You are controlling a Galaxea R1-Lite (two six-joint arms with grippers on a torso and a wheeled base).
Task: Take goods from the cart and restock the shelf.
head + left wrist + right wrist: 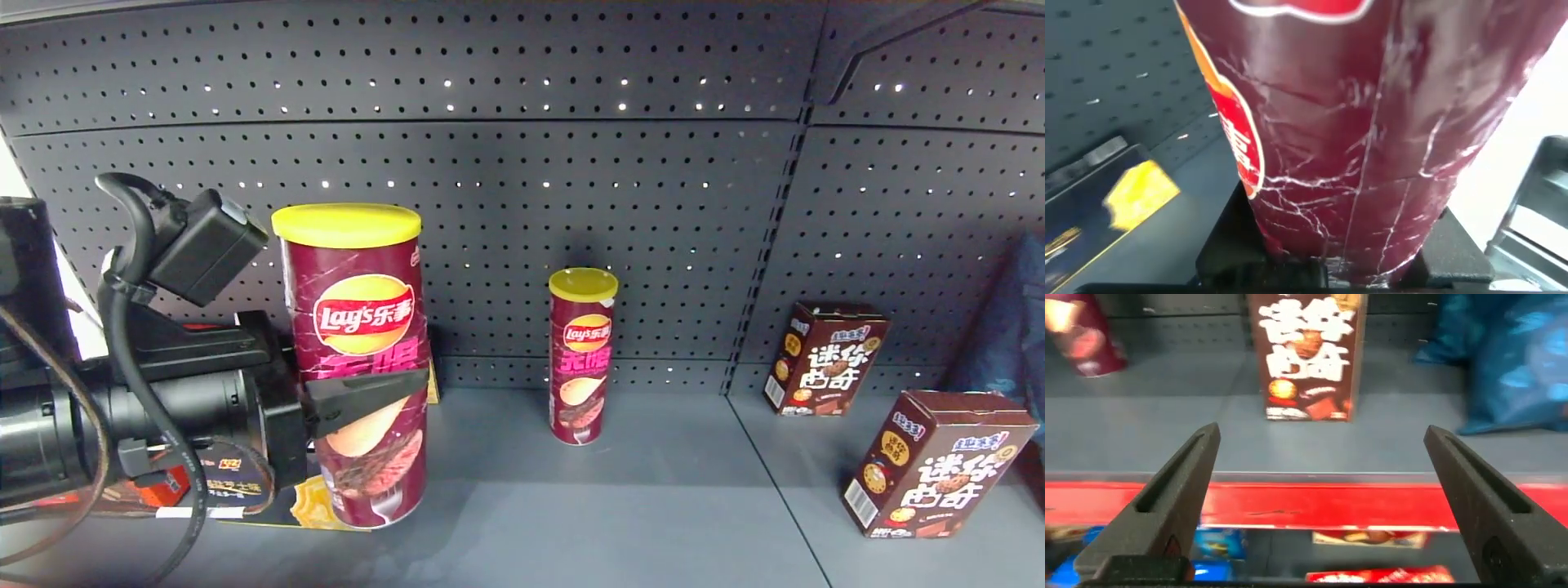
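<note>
Gripping the chips can (355,327) round its middle, upright, in the clamped fingers of the left gripper (367,400), left of the standing can (583,355). Lower straight onto the shelf (506,523) beside the standing can; release only once seated flat. Leave the right gripper (1323,434), fingers spread wide, right of it.

The left arm (188,400) is black and cylindrical, with a boxy black camera (208,245) and looping black cables (122,327). The right claw (1320,433) has tapered dark fingers (1167,506).
</note>
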